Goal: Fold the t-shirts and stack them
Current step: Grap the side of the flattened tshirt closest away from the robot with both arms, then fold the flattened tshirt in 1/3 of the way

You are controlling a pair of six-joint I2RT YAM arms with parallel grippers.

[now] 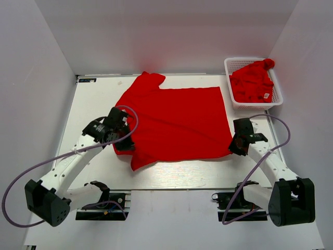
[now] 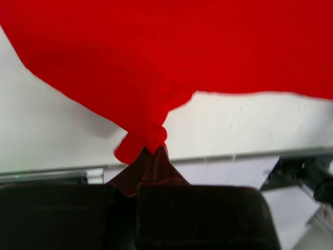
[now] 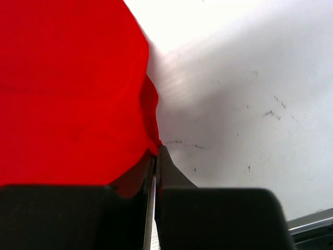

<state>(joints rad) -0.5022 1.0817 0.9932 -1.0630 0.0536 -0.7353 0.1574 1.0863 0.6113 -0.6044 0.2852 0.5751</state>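
Note:
A bright red t-shirt (image 1: pixel 174 122) lies spread over the middle of the white table (image 1: pixel 99 94). My left gripper (image 1: pixel 126 144) is shut on the shirt's left edge; in the left wrist view the cloth (image 2: pixel 151 67) bunches at my closed fingertips (image 2: pixel 154 151). My right gripper (image 1: pixel 232 148) is shut on the shirt's near right corner; in the right wrist view the cloth (image 3: pixel 73 94) ends at my closed tips (image 3: pixel 156 152). A second red t-shirt (image 1: pixel 252 82) with a small white label lies crumpled in the basket.
A white plastic lattice basket (image 1: pixel 232 64) stands at the table's far right corner. White walls close in the table on the left, back and right. A sleeve (image 1: pixel 148 79) of the spread shirt points toward the back edge.

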